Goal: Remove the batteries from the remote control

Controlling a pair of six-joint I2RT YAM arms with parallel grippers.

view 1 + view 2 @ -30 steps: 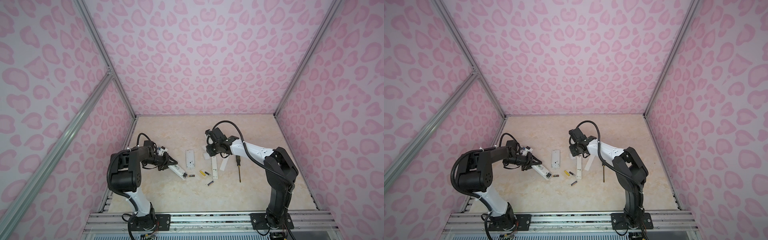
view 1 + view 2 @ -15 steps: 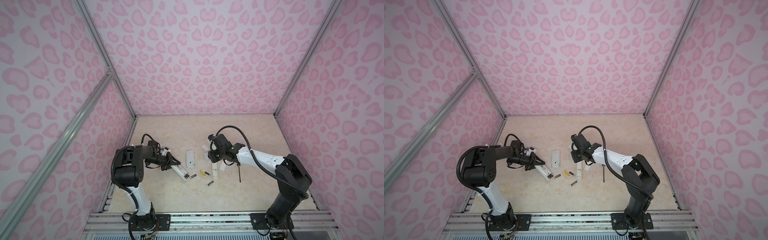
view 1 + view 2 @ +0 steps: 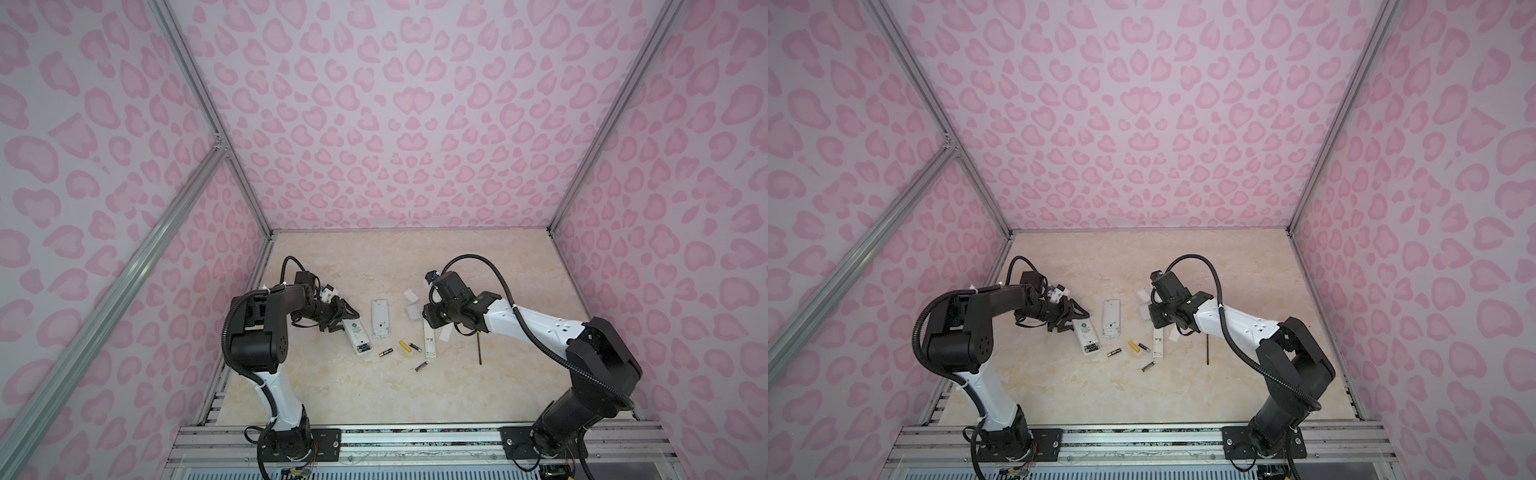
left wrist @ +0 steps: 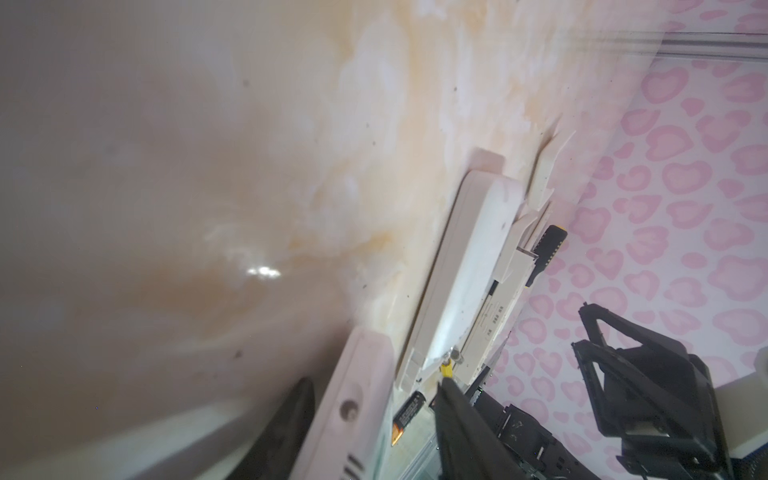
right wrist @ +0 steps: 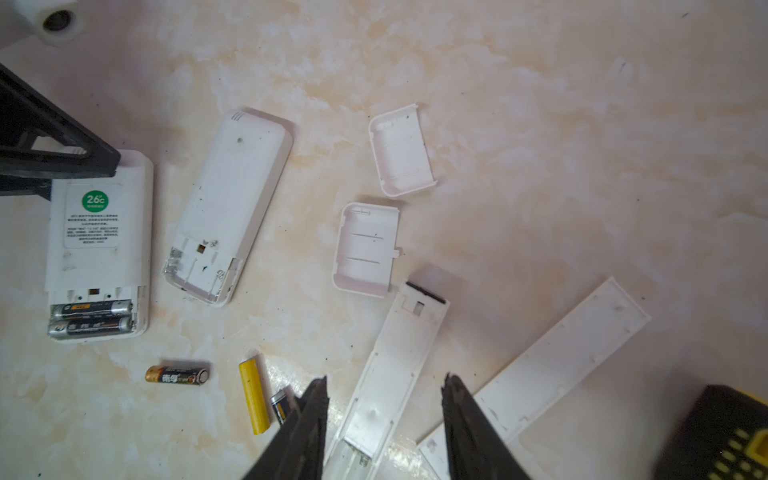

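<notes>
Though astride the slim remote (image 5: pixel 399 353), right fingers (image 5: pixel 306 432) off its edges.

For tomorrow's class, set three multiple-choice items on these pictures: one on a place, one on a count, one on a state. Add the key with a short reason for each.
1. Where do the two black cylindrical batteries lying side by side sit?
A. in the white plastic remote with a green round sticker
B. in a loose cover
C. under the screwdriver

2. How many cells lie loose on the beige marbled table?
A. two
B. four
C. seven

3. The battery bay of the middle white plastic remote is:
A. covered
B. open and empty
C. open, holding one cell

Key:
1 A, both show in its open bay.
2 B, in a top view: black-and-gold battery, yellow battery, small dark battery, purplish-blue battery.
3 B, only bare contacts show.
</notes>
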